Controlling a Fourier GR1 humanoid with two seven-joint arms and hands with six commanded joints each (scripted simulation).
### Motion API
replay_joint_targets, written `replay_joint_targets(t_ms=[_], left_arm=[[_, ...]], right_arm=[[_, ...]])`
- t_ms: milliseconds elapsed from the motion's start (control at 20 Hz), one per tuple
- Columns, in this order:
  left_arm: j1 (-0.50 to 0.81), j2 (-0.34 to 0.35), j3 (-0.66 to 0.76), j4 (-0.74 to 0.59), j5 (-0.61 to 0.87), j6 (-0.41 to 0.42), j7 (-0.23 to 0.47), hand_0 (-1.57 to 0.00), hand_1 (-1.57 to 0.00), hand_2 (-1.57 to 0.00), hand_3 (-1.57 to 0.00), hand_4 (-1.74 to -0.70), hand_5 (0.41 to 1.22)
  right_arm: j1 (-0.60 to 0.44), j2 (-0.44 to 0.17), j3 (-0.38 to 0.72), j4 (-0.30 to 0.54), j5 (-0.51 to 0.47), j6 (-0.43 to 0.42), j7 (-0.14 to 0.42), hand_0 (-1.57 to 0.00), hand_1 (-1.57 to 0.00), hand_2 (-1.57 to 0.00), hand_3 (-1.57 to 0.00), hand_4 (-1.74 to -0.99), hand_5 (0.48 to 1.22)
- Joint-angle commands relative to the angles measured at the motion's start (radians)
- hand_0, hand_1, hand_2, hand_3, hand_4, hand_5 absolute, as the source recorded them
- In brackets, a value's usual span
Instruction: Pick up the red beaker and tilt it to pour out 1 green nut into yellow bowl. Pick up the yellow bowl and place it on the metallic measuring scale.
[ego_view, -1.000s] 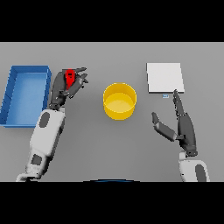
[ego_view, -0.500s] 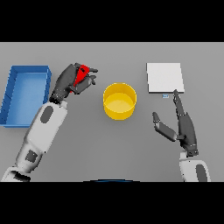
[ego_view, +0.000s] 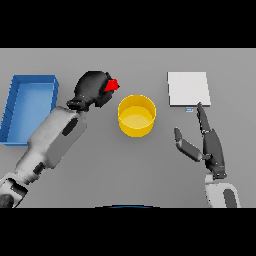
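Pouring is the step in hand: left hand (ego_view: 92, 90) is curled tight round the red beaker (ego_view: 112, 85), held above the worktop (ego_view: 100, 165) just beside the left rim of the yellow bowl (ego_view: 136, 115). Only a small red corner of the beaker shows past the dark fingers, pointing toward the bowl; the rest is hidden in the fist.

To do it well, in my judgement:
- carry the beaker's mouth over the bowl's opening before tipping further, since it looks short of the rim now;
- tilt slowly, so one nut drops and not several;
- keep the spout low over the bowl so the nut does not bounce out.

No green nut is visible, neither in the beaker nor in the bowl; cannot tell whether one has gone over.

Beaker: bright red, looks rigid, its shape mostly masked by the grasp. Bowl: plain yellow, round, upright, open, near mid-worktop, interior seemingly bare.

Right hand (ego_view: 207, 145) lies idle at the right, fingers straight and apart, fingertips just short of the metallic measuring scale (ego_view: 188, 88), a pale square plate. Blue bin (ego_view: 10, 112) sits at far left.
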Motion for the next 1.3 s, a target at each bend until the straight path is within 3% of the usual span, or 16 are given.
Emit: replay_joint_targets(t_ms=[0,150,250,300,500,650,800,1000,1250], left_arm=[[-0.024,0.016,-0.022,0.009,-0.026,-0.018,0.005,-1.57,-1.57,-1.57,-1.57,-1.74,1.161],[-0.082,0.037,-0.088,0.037,-0.092,-0.048,-0.003,-1.57,-1.57,-1.57,-1.57,-1.74,1.19],[-0.124,0.046,-0.138,0.066,-0.137,-0.075,-0.024,-1.57,-1.57,-1.57,-1.57,-1.65,1.201],[-0.14,0.053,-0.163,0.064,-0.156,-0.098,-0.022,-1.57,-1.57,-1.57,-1.57,-1.67,1.205],[-0.227,0.058,-0.266,0.099,-0.222,-0.204,-0.058,-1.57,-1.57,-1.57,-1.28,-1.7,1.215],[-0.285,0.038,-0.345,0.147,-0.266,-0.243,-0.126,-1.57,-1.57,-1.57,-1.42,-1.72,1.218],[-0.322,0.037,-0.431,0.167,-0.326,-0.279,-0.143,-1.57,-1.57,-1.57,-1.49,-1.73,1.219],[-0.379,0.046,-0.525,0.183,-0.387,-0.332,-0.173,-1.57,-1.57,-1.57,-1.54,-1.74,1.22],[-0.447,0.026,-0.607,0.231,-0.441,-0.32,-0.208,-1.57,-1.57,-1.57,-1.56,-1.74,1.221]], right_arm=[[-0.005,0.004,0.005,0.003,0.008,-0.003,0.007,0.0,0.0,0.0,0.0,-1.267,0.698],[0.011,0.005,0.011,0.002,0.016,-0.005,-0.006,0.0,0.0,0.0,0.0,-1.274,0.704],[0.002,0.0,0.001,-0.002,0.007,-0.005,0.006,0.0,0.0,0.0,0.0,-1.284,0.705],[0.003,0.006,0.0,0.0,-0.002,-0.003,-0.003,0.0,0.0,0.0,0.0,-1.283,0.702],[0.012,0.027,-0.001,0.015,-0.014,-0.01,-0.024,0.0,0.0,0.0,0.0,-1.292,0.678],[-0.005,0.037,-0.013,0.017,-0.041,-0.007,-0.011,0.0,0.0,0.0,0.0,-1.294,0.657],[0.019,0.039,-0.015,0.017,-0.047,-0.005,-0.037,0.0,0.0,0.0,0.0,-1.29,0.644],[0.013,0.037,-0.014,0.019,-0.038,-0.011,-0.03,0.0,0.0,0.0,0.0,-1.291,0.631],[0.004,0.044,-0.006,0.035,-0.002,-0.039,-0.029,0.0,0.0,0.0,0.0,-1.276,0.593]])
